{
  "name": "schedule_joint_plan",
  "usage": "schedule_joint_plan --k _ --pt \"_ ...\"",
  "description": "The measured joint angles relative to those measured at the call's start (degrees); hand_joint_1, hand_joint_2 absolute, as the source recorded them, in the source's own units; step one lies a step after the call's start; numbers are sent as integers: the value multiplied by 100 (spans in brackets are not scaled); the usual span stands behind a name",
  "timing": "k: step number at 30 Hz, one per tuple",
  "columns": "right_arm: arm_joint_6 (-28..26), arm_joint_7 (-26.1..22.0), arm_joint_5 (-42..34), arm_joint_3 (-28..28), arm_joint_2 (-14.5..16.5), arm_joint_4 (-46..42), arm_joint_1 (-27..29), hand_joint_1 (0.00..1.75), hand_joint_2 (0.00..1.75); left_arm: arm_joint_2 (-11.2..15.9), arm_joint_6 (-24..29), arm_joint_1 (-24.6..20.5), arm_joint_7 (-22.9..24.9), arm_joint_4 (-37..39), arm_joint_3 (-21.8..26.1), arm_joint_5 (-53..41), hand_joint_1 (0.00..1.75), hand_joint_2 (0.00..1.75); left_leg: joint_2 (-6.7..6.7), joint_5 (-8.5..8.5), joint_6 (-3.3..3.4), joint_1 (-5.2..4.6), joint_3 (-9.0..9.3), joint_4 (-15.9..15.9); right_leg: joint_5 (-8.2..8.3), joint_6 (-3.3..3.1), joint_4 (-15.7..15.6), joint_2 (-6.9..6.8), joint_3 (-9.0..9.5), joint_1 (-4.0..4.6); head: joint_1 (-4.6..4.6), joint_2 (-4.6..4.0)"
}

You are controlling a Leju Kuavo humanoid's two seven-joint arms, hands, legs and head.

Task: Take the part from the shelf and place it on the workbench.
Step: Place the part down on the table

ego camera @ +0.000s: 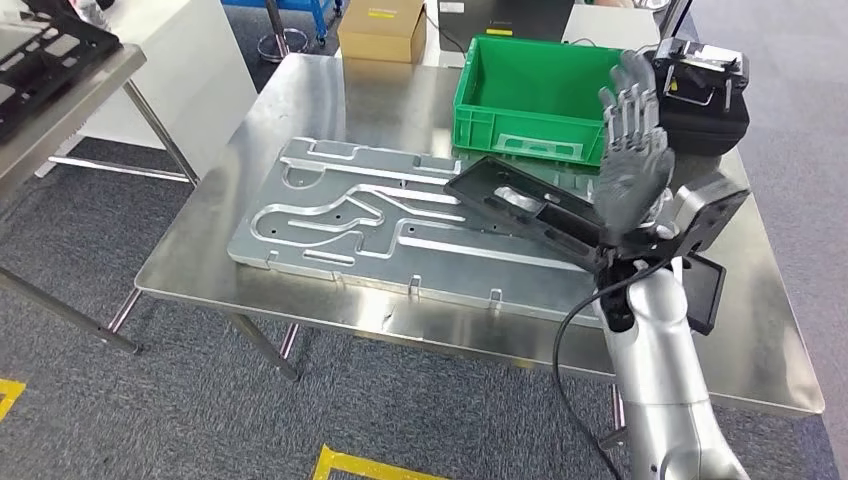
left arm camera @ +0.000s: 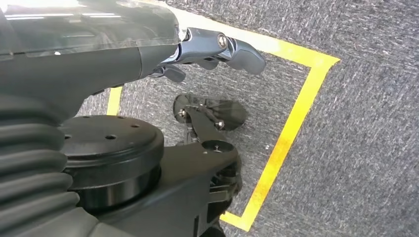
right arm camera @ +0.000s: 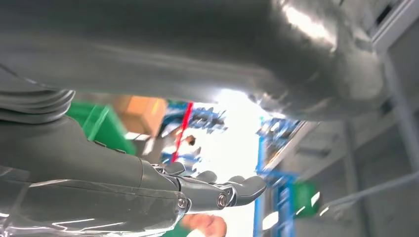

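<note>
The black flat part (ego camera: pixel 520 205) lies tilted on the grooved aluminium plate (ego camera: pixel 330 215) on the steel workbench (ego camera: pixel 300 100), its right end under my right wrist. My right hand (ego camera: pixel 632 150) is raised just above that end, fingers straight and spread, holding nothing; the right wrist view shows its fingers (right arm camera: pixel 217 190) stretched out into free air. My left hand (left arm camera: pixel 217 47) hangs beside my body over the grey carpet with nothing in it, its fingers held out.
A green bin (ego camera: pixel 530 95) stands behind the part, a black case (ego camera: pixel 705 90) to its right, and a cardboard box (ego camera: pixel 382 28) behind the table. The shelf (ego camera: pixel 55 60) with black trays is at the far left. Yellow tape (left arm camera: pixel 291 128) marks the floor.
</note>
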Motion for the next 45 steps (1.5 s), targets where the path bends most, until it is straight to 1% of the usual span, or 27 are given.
schedule_joint_plan --k 2,3,4,5,7,9,10,12,14,15,18,19,20,21,22,24,25,29,31,33,34,35,36,38,40,43,45 --pt "-78 -1 36 280 37 -324 194 0 0 -1 2 4 -2 0 26 2 0 0 1 -380 -42 11 -334 758 -7 -34 1 -9 1 9 -3 0" --pt "-94 -2 42 381 46 -440 280 0 0 -1 3 11 -2 0 35 2 0 0 2 -495 -51 14 -488 1088 -9 -39 3 -14 2 17 -2 0" --pt "-103 -7 52 461 52 -540 358 0 0 -1 8 19 -2 0 42 3 0 0 2 -505 -52 15 -558 1239 -11 -41 5 -16 4 24 -2 0" --pt "-107 -22 78 535 61 -638 438 0 0 -1 19 27 -2 0 47 5 0 0 2 -408 -44 15 -520 1163 -12 -42 6 -16 9 30 -2 0" --pt "-139 -68 185 704 110 -838 630 0 0 1 52 33 -7 0 65 15 0 0 2 -28 1 13 -152 435 -18 -37 8 -11 30 39 -2 -1" --pt "-235 -95 338 965 202 -1032 875 0 0 2 77 27 -13 0 98 25 0 0 1 192 55 -11 195 -249 -30 -9 13 -2 41 57 -1 -1" --pt "-300 -97 401 1123 249 -1110 1002 0 0 2 83 24 -14 0 116 26 0 0 0 213 78 -24 268 -396 -32 15 12 1 42 62 0 0" --pt "-443 -105 450 1423 323 -1219 1232 0 0 1 92 25 -14 0 142 30 0 0 -5 222 127 -26 286 -439 -26 76 -1 -1 50 71 2 0" --pt "-580 -138 437 1655 372 -1310 1433 0 0 -2 107 29 -14 0 160 28 0 0 -2 264 189 3 307 -492 -117 138 96 -4 24 70 10 0" --pt "-648 -159 436 1742 389 -1346 1519 0 0 -5 120 29 -14 0 168 26 0 0 2 284 220 19 315 -519 -251 167 285 -5 -54 67 16 0" --pt "-859 -181 484 1926 409 -1406 1773 0 0 -8 157 34 -12 0 184 19 0 0 11 295 253 13 302 -523 -783 222 1328 -7 -526 39 27 0" --pt "-939 -175 520 1964 415 -1414 1858 0 0 -8 159 37 -10 0 190 21 0 0 11 295 254 12 298 -519 -830 232 1540 -7 -621 34 27 0" --pt "-1023 -169 570 1997 424 -1420 1931 0 0 -8 153 41 -10 0 199 26 0 0 10 293 252 11 297 -514 -763 236 1533 -9 -609 30 27 0" --pt "-1104 -166 630 2021 436 -1425 1987 0 0 -8 144 43 -11 0 210 33 0 0 8 291 248 11 299 -507 -602 231 1299 -12 -484 28 27 0" --pt "-1178 -165 695 2039 451 -1431 2028 0 0 -8 129 42 -14 0 223 41 0 0 7 284 238 11 303 -497 -402 218 903 -15 -272 27 27 0" --pt "-1282 -171 795 2062 478 -1451 2096 0 0 -7 91 37 -22 0 251 58 0 0 4 262 195 -9 298 -464 -166 165 206 -15 84 50 26 0" --pt "-1315 -173 827 2069 490 -1462 2133 0 0 -7 74 35 -26 0 266 68 0 0 3 253 168 -18 293 -451 -133 133 36 -12 164 62 25 0" --pt "-1449 -203 908 2075 527 -1485 2267 0 0 -2 55 34 -36 0 308 89 0 0 4 183 42 -4 266 -379 -97 -4 -48 -8 179 63 22 0" --pt "-1551 -253 960 2075 555 -1503 2336 0 0 5 55 34 -50 0 323 85 0 0 5 -124 -13 15 65 93 -71 -59 -80 -22 183 41 12 0" --pt "-1624 -296 994 2075 565 -1513 2432 0 0 14 55 42 -62 0 330 79 0 0 5 -502 -56 30 -280 872 -69 -76 -77 -29 169 43 4 0" --pt "-1643 -302 1005 2075 565 -1513 2477 0 0 20 55 49 -69 0 332 76 0 0 6 -579 -69 36 -394 1133 -69 -77 -73 -30 164 44 4 0" --pt "-1661 -304 1018 2075 565 -1513 2516 0 0 26 52 54 -74 0 334 74 0 0 6 -543 -73 39 -413 1188 -70 -76 -67 -28 163 44 4 0" --pt "-1684 -312 1036 2075 565 -1519 2550 0 0 32 45 55 -80 0 336 72 0 0 7 -398 -69 41 -312 995 -71 -73 -60 -24 167 43 4 0" --pt "-1757 -353 1092 2074 572 -1552 2609 0 0 49 24 49 -89 0 343 70 0 0 8 -25 -35 40 94 185 -81 -56 -44 -16 177 48 5 0" --pt "-1883 -393 1199 2072 591 -1608 2658 0 0 62 6 41 -91 0 356 65 0 0 4 151 21 17 356 -364 -86 -10 -25 -10 166 65 8 0" --pt "-2101 -411 1393 2069 622 -1699 2730 0 0 80 0 40 -91 0 369 51 0 0 4 191 115 4 369 -453 -76 86 -23 -10 153 69 12 0" --pt "-2177 -421 1461 2062 636 -1759 2763 0 0 84 0 39 -91 0 372 45 0 0 16 240 193 25 363 -498 -229 145 151 -12 83 61 17 0"
